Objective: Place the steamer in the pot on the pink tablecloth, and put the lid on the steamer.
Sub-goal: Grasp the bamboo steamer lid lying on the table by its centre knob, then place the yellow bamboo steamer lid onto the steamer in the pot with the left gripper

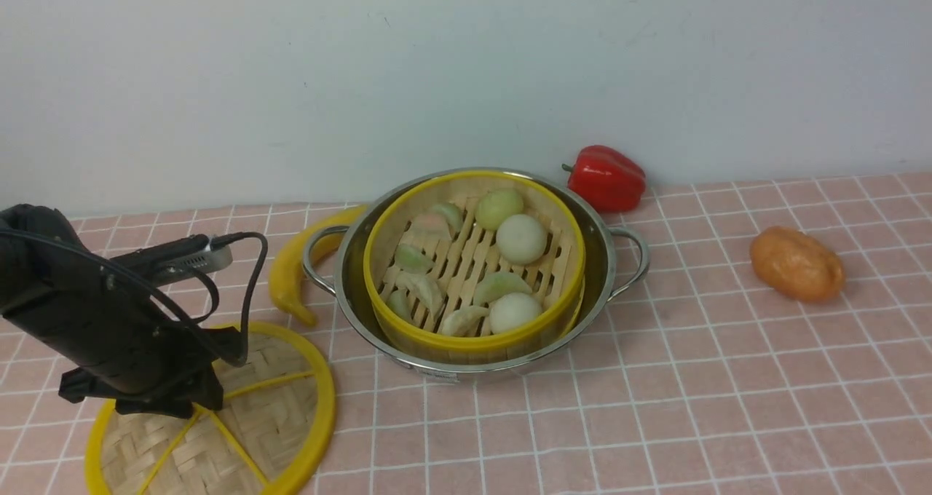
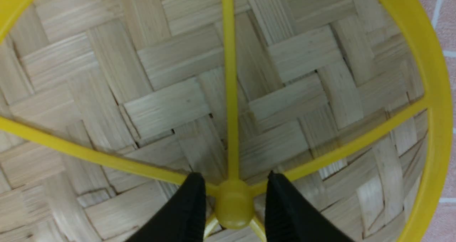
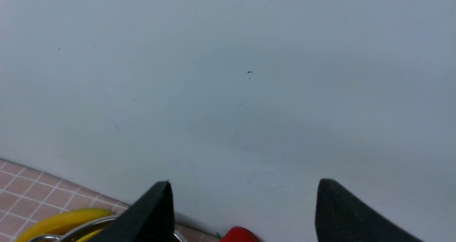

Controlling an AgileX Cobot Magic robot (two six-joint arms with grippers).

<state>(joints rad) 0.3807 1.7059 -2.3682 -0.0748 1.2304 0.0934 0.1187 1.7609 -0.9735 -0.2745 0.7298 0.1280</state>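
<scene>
**Steamer sat in the pot; lid lay flat on the cloth under the left gripper**

A pale wall (image 1: 466, 65) closed off the far side, and the pink tablecloth (image 1: 728, 378) covered the whole surface in front of it. At the centre of the cloth stood the pot (image 1: 595, 269), its two loop handles pointing left and right. The steamer (image 1: 473, 343) sat inside it and was open on top. A narrow ring of steel showed around its yellow rim.

The lid (image 1: 277, 422) lay flat on the cloth at the near left, well apart from the pot. The black left arm (image 1: 87, 320) reached over it from the left and hid part of it.

A banana (image 1: 287, 269) lay just beside the pot's left handle. An orange lumpy toy food (image 1: 797, 264) lay out to the right. A red pepper (image 1: 606, 178) rested against the wall behind the pot's right side.

White buns (image 1: 521, 239) and pale dumplings (image 1: 502, 285) lay on the steamer's slatted floor.

The left gripper (image 2: 235, 178) had the lid's yellow hub (image 2: 233, 208) between its fingers (image 2: 188, 213). They were parted, and a sliver of gap showed on each side of the hub.

The right gripper (image 3: 244, 183) was spread wide with nothing in it and faced the wall, above the far edge of the pot.
</scene>
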